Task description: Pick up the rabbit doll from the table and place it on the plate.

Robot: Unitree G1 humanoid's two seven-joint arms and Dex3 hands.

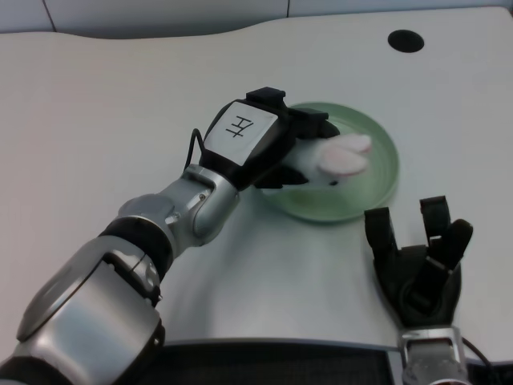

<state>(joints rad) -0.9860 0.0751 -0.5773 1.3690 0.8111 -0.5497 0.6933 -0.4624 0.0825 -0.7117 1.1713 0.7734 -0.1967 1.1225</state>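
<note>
Head view, left hand: I saw my left hand (268, 140) reaching in from the lower left, its back with the white label plate turned up toward the camera, stretched over the near-left edge of the plate (385, 160).
Head view, fingers: they were opening around the rabbit doll (337, 160), letting it go; the dark fingers (309, 120) ran along its far side and the rest were under it, where I could not make out the contact.
Head view, rabbit doll: it stuck out of the hand toward the right, white with pink ears, and sat over the middle of the green plate. I could not tell whether it touched the plate or hung just above.
Head view, plate: round, pale green, on the white table (120, 104), partly covered by the hand on its left side.
Head view, table: a dark round hole (405, 40) showed near the far edge.
</note>
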